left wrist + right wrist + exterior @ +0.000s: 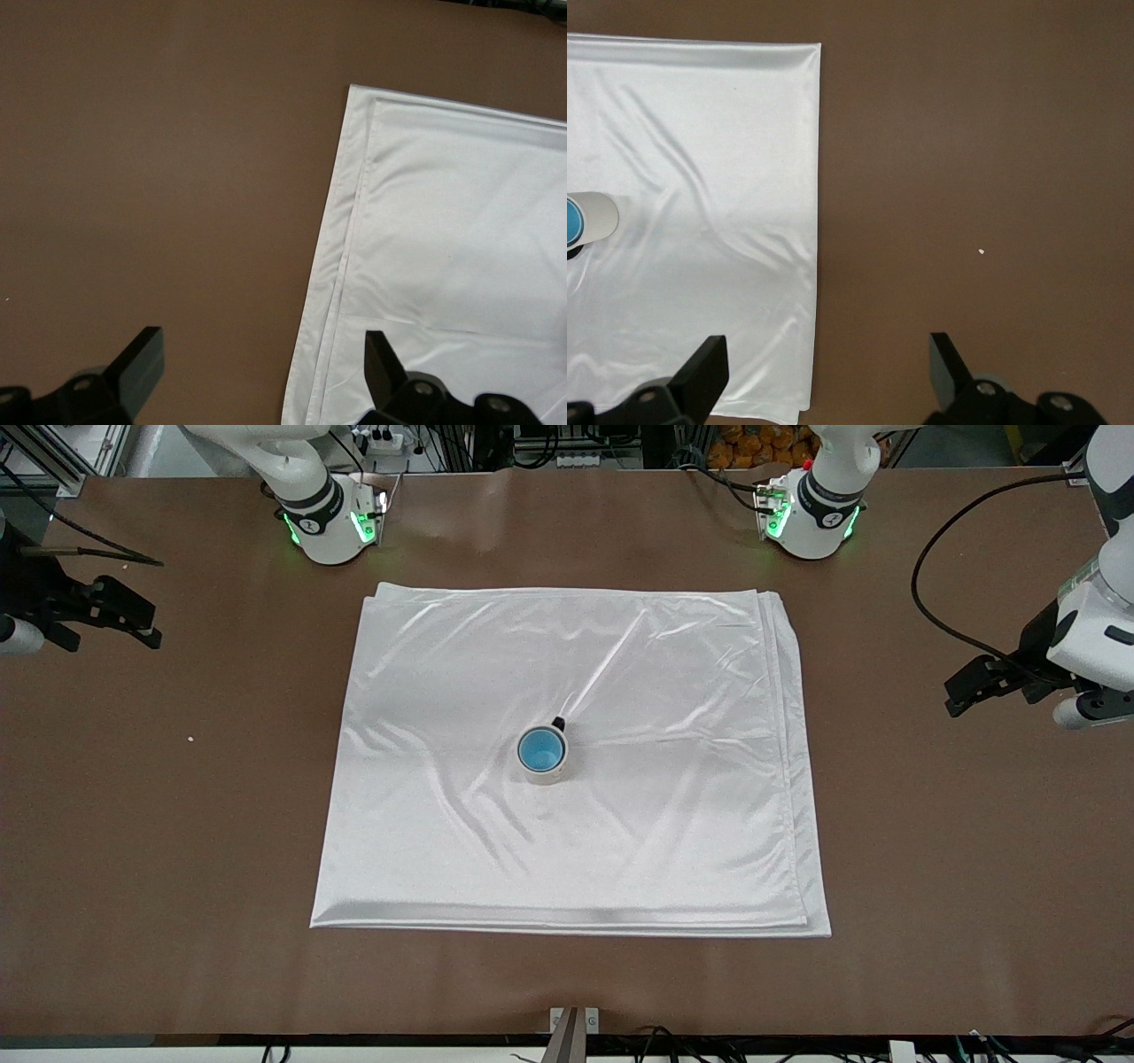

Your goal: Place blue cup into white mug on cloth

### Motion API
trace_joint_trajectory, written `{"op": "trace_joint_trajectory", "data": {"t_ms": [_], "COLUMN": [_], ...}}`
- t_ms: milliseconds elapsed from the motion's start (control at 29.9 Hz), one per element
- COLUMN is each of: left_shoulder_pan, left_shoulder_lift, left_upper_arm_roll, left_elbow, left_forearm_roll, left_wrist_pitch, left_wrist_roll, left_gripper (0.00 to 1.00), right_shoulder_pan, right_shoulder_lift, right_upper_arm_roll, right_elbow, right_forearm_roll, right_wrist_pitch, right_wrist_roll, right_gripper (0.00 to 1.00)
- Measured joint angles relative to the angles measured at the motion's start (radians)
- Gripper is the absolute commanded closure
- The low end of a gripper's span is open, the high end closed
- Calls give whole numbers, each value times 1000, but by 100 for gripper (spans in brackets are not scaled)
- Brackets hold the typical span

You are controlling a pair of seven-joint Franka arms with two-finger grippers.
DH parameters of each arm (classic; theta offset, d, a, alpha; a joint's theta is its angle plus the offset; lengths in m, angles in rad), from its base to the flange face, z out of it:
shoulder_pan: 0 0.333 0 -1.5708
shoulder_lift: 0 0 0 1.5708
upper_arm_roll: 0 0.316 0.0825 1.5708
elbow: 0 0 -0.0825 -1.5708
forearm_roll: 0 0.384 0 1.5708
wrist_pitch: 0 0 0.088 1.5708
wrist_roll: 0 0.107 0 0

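The white cloth (673,691) lies spread over the middle of the table. Near its centre stands the white mug (549,776), its small dark handle turned toward the arms' bases. The blue cup (540,749) sits inside the mug, and only its bright blue inside shows. My left gripper (952,695) hangs open and holds nothing over the bare table at the left arm's end, by the cloth's edge (461,230). My right gripper (152,627) hangs open and holds nothing at the right arm's end. In the right wrist view the mug (598,217) shows on the cloth (700,159).
The brown table (177,824) surrounds the cloth on all sides. The two arm bases (328,522) (811,514) stand at the table's back edge. A black cable (926,593) loops over the table near the left arm. A tiny white speck (190,738) lies toward the right arm's end.
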Motion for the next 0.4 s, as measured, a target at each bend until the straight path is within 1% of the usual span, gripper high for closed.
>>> {"op": "trace_joint_trajectory", "data": {"t_ms": [401], "left_shoulder_pan": [0], "left_shoulder_lift": [0], "left_upper_arm_roll": [-3], "left_elbow": [0], "left_forearm_roll": [0], "left_wrist_pitch": [-11], "left_wrist_roll": [0], "left_gripper": [0], "right_shoulder_pan": [0], "right_shoulder_lift": [1], "right_upper_arm_roll": [2], "right_elbow": [0], "right_forearm_roll": [0], "right_wrist_pitch": [0], "right_wrist_roll": [0], "right_gripper": [0]}}
